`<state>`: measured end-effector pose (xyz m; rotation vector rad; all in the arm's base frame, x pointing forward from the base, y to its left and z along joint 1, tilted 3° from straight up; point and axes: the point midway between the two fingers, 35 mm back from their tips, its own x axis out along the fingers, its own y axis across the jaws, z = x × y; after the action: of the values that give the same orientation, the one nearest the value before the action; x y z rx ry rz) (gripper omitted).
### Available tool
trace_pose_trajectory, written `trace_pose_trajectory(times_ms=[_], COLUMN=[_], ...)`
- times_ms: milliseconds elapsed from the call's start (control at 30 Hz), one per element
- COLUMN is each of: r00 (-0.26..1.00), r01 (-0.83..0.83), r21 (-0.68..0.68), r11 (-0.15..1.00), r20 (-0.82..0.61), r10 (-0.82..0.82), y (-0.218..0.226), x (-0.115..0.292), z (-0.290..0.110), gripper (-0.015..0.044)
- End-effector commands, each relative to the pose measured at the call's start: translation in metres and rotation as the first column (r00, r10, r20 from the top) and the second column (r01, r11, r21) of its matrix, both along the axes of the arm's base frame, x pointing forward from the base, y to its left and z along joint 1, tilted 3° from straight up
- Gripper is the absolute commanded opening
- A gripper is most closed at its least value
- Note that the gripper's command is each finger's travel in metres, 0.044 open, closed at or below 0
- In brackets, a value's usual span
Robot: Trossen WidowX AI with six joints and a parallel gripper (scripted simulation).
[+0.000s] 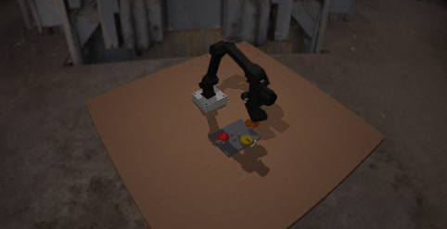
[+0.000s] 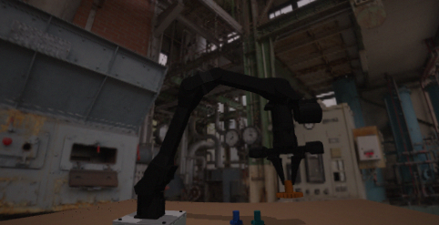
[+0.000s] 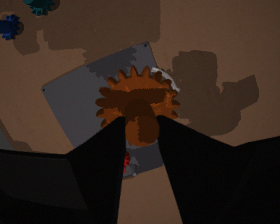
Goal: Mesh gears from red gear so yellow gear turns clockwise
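Orange gear clamped, held up off the table.

Gripper [image 1: 252, 119] [image 2: 289, 182] [image 3: 140, 123] had the orange gear [image 1: 251, 123] [image 2: 290, 195] [image 3: 136, 82] by its hub. Red gear [image 1: 223, 136] [image 3: 126, 161] and yellow gear [image 1: 247, 140] sat on the grey board [image 1: 228, 150] [image 3: 66, 105].

Dim old plant: brick wall [image 2: 123, 20] upper L, pipes w/ gauges [image 2: 250, 135] mid, blotchy floor [image 1: 51, 162].

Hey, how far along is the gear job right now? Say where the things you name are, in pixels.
The red gear [image 1: 223, 136] [image 3: 126, 161] and yellow gear [image 1: 246, 140] sit on the grey board [image 1: 228, 152] [image 3: 66, 107]. In hand: an orange gear [image 1: 251, 123] [image 2: 290, 195] [image 3: 136, 82], gripped by the pincer [image 1: 255, 119] [image 2: 288, 183] [image 3: 140, 123] and held up off the table. Left: seating it on an empty peg, probably adding the blue gear [image 2: 236, 220] [image 3: 11, 27] or teal gear [image 2: 257, 220] [image 3: 41, 6] if the chain needs it, then moving clear.
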<state>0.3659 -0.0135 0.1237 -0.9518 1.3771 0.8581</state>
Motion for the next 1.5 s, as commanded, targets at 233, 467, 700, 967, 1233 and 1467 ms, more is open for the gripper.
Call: trace_pose_trajectory(times_ms=[233,467,700,967,1233,1467], r00=[1.0,1.0,1.0,1.0,1.0,1.0], r01=[-0.003,-0.003,-0.003,-0.003,-0.003,-0.003], r21=[-0.002,-0.004,-0.006,-0.008,-0.008,-0.008], r11=[1.0,1.0,1.0,1.0,1.0,1.0], r20=[-0.005,-0.006,-0.007,-0.008,-0.008,-0.008], r10=[0.003,0.003,0.003,0.003,0.003,0.003], y=[-0.028,-0.045,-0.061,-0.077,-0.077,-0.077], x=[-0.01,-0.017,-0.025,-0.034,-0.034,-0.034], z=[-0.015,-0.023,-0.032,-0.04,-0.036,-0.036], gripper=[0.0,0.0,0.0,0.0,0.0,0.0])
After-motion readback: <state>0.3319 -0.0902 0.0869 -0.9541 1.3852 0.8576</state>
